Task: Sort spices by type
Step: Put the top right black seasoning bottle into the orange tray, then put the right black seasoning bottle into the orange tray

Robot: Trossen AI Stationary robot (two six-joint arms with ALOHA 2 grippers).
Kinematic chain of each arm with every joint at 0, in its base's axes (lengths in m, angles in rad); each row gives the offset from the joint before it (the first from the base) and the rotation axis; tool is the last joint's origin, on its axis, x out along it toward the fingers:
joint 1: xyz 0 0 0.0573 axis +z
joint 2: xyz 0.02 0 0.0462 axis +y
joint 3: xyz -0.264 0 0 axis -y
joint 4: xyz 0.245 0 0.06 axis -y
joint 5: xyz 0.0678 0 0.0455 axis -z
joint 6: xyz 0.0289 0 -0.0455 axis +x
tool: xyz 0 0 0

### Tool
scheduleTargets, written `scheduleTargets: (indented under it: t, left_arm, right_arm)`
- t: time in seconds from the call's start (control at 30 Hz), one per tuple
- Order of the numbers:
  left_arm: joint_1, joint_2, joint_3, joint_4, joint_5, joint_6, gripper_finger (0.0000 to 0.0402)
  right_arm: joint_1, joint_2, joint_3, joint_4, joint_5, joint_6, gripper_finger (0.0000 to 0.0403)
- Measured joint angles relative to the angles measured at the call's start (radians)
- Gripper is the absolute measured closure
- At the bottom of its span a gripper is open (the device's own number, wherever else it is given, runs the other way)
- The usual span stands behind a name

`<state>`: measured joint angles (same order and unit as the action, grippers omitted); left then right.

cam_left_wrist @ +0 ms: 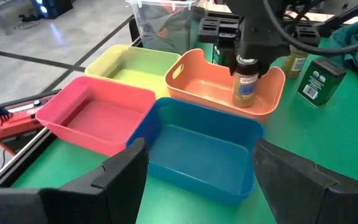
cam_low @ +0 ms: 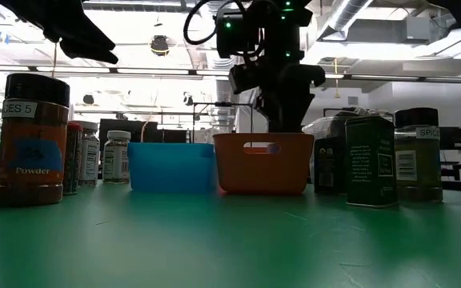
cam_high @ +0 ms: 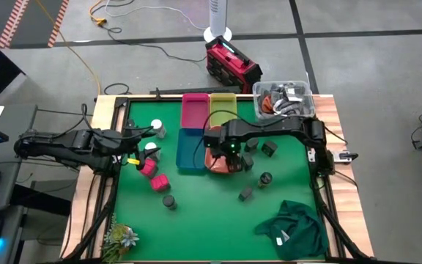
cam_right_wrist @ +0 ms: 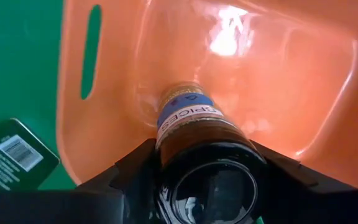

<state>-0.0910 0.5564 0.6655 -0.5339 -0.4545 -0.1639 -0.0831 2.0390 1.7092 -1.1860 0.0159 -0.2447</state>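
Taking the orange bin (cam_high: 218,163) as the landmark: far to its left, at the table's left edge, the left gripper (cam_high: 132,141) waits high over the mat with its fingers spread and nothing between them. Just beyond it stand two white-capped jars (cam_high: 157,129), and nearer the front from there two pink blocks (cam_high: 154,174) and a dark round jar (cam_high: 169,202). The blue bin (cam_high: 190,149) touches the orange bin's left side; behind the pair sit the pink bin (cam_high: 195,111) and the yellow bin (cam_high: 223,106). All three show no spices inside in the left wrist view.

Over the orange bin the right gripper (cam_right_wrist: 207,186) points straight down, its arm stretched in from the table's right edge. Its fingers are clamped on the dark cap of a spice jar (cam_left_wrist: 245,84), which hangs upright inside the bin; whether its base rests on the floor is unclear. The jar holds brown powder and carries a blue label.

To the orange bin's right, dark tins (cam_high: 269,149) and round jars (cam_high: 265,178) are scattered on the mat, one green tin (cam_right_wrist: 12,162) lying just outside the bin's wall. Behind them is a clear box (cam_high: 284,99), and toward the front right corner a green cloth (cam_high: 293,227).
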Motion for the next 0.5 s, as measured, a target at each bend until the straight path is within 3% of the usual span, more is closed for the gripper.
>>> scheduleTargets:
  t: [0.3, 0.5]
  left_arm:
    - [0.0, 0.0, 0.0, 0.0, -0.001, 0.002, 0.013]
    - [0.0, 0.0, 0.0, 0.0, -0.001, 0.002, 0.013]
  right_arm:
    - [0.002, -0.054, -0.001, 0.001, 0.008, 0.012, 0.0085]
    - [0.002, -0.129, -0.001, -0.038, 0.038, 0.065, 0.007]
